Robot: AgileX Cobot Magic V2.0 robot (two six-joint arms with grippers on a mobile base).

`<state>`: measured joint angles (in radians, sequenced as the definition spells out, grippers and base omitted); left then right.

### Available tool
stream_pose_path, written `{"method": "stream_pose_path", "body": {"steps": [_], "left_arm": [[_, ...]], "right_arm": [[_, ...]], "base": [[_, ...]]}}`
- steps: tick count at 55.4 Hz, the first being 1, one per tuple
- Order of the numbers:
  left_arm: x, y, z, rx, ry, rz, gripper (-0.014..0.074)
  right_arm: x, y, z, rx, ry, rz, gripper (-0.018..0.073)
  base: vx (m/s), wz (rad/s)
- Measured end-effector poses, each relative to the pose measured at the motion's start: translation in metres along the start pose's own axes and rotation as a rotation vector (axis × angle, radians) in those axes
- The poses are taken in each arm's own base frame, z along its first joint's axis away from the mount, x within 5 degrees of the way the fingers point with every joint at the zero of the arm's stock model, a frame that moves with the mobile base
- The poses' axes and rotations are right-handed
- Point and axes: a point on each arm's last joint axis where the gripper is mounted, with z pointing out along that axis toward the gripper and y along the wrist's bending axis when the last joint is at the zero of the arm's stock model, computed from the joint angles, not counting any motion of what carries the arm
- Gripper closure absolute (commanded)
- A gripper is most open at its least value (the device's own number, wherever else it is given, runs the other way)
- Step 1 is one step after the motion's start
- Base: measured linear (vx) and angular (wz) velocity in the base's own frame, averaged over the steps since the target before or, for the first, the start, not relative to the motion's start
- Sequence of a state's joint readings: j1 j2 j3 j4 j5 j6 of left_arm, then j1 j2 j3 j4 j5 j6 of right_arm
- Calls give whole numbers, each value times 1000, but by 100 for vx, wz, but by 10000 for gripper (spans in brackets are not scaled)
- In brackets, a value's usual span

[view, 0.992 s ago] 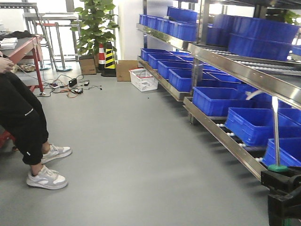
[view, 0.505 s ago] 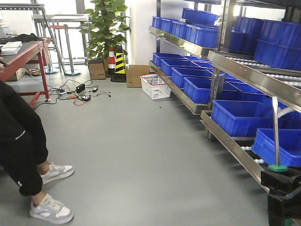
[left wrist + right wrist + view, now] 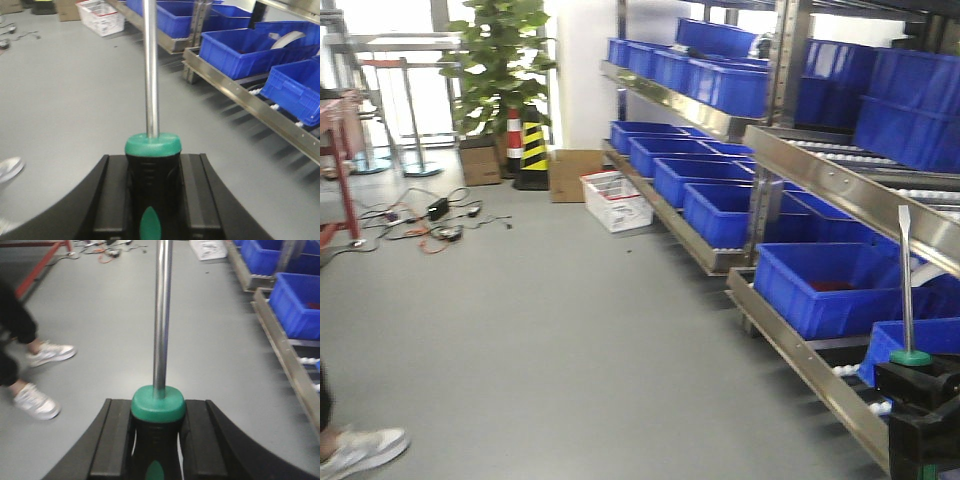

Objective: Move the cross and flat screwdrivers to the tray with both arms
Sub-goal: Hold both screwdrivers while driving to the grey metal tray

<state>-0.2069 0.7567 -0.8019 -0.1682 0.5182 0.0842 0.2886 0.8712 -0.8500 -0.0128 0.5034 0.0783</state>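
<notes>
My left fingers (image 3: 114,197) are closed on the black handle of the first screwdriver (image 3: 152,145). Its green collar sits just above them and its steel shaft points straight away. My right fingers (image 3: 114,440) grip the second screwdriver (image 3: 158,405) likewise. Front view: a flat-tipped screwdriver (image 3: 906,290) stands upright at the lower right; I cannot tell which of mine it is. Beyond lies the grey floor (image 3: 550,330), then blue bins (image 3: 820,290) on a steel rack (image 3: 800,355) to my right.
</notes>
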Motion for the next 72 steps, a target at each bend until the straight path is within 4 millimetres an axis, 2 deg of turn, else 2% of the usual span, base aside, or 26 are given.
{"method": "stream_pose_path", "body": {"steps": [35,72], "left_arm": [[0,0,0,0,0,0,599],[0,0,0,0,0,0,599]], "right_arm": [[0,0,0,-1,0,2,567],[0,0,0,0,0,1,567]], "base": [[51,-72],[36,-76]]}}
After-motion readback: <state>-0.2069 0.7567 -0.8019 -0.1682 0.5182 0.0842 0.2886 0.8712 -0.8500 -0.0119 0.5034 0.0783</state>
